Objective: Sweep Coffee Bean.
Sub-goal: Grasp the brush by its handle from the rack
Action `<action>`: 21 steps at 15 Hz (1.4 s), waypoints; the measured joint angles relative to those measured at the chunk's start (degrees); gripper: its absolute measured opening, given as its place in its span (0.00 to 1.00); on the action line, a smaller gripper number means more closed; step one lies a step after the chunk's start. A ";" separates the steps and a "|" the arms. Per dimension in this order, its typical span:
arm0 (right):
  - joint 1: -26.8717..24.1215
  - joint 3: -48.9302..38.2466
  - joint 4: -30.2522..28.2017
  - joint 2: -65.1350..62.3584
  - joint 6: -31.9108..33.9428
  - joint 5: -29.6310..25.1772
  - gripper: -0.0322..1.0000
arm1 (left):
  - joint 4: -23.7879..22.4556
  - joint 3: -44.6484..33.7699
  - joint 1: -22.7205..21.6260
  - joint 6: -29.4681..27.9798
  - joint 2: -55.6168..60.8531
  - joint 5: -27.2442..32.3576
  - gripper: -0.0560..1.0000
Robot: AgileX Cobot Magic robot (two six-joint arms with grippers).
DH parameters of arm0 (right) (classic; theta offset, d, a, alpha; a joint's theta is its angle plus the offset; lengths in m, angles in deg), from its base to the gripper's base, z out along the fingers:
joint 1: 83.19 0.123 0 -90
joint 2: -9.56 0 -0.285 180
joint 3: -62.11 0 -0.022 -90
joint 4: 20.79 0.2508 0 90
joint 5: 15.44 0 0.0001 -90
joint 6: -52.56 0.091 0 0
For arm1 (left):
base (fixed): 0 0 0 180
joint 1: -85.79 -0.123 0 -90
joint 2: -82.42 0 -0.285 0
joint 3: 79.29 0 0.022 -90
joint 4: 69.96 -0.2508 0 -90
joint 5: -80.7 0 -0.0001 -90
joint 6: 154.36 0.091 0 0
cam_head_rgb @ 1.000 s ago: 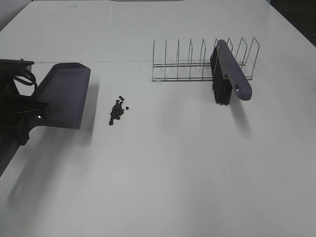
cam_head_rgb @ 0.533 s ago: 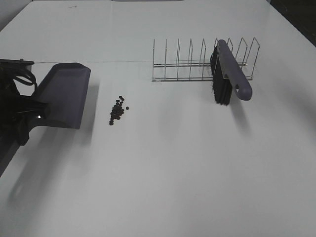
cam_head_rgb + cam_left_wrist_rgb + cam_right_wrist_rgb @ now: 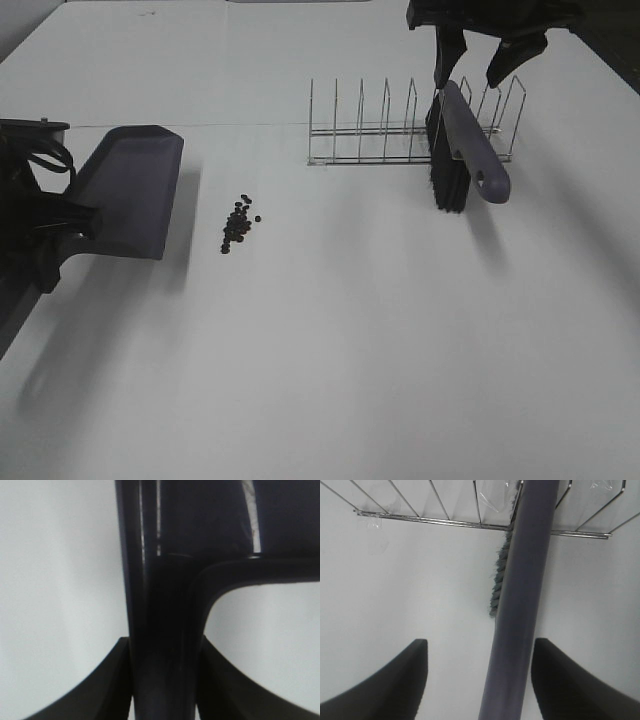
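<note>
Beans [image 3: 238,222]: one loose dark cluster on the table [image 3: 330,350], left of centre, a few strays at its edges. Nothing touches them.

Dustpan [image 3: 130,190] sits just to the left of the beans, open edge facing them, with a strip of bare table between. It throws a shadow on the table along that edge; can't tell whether the lip touches down.

Left gripper [image 3: 164,650] is clamped on the dustpan handle. In the wrist view both fingers [image 3: 100,685] press the dark handle from either side, no gap.

Brush [image 3: 470,145] is well to the right of the beans, leaning in the right end of a wire rack [image 3: 385,130], grey handle tilted toward the camera, black bristles [image 3: 447,180] hanging to the table.

Right gripper [image 3: 467,75] is above the top end of the brush. Its fingers are spread wide, one on each side of the handle line, holding nothing. The wrist view shows clear table on either side of the handle [image 3: 525,605].

Surface: plain white matte tabletop, evenly lit, soft shadows. A thin seam [image 3: 250,125] runs across it behind the dustpan and through the rack. There's a small dark mark [image 3: 150,13] near the far edge.

Room: only dark background past the far right corner and a grey strip at the far left corner. Detail not readable.
</note>
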 joint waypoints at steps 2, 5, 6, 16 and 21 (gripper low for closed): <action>0.00 0.00 0.57 1.32 0.00 1.83 0.54 | 0.00 0.00 0.00 0.00 0.00 -0.06 0.38; 0.00 0.00 0.00 2.86 0.00 5.44 0.54 | 0.00 0.00 0.00 0.00 0.00 -0.06 0.38; 0.00 0.00 0.00 3.38 0.00 6.25 0.54 | 0.00 0.00 0.00 0.00 0.00 -0.06 0.38; 0.00 0.40 -3.15 10.37 0.00 10.37 0.54 | 0.40 0.00 0.00 0.00 0.00 -0.06 0.38; 0.00 0.92 -3.72 8.42 -0.23 10.49 0.54 | 0.40 0.00 0.00 0.00 0.00 -0.17 0.38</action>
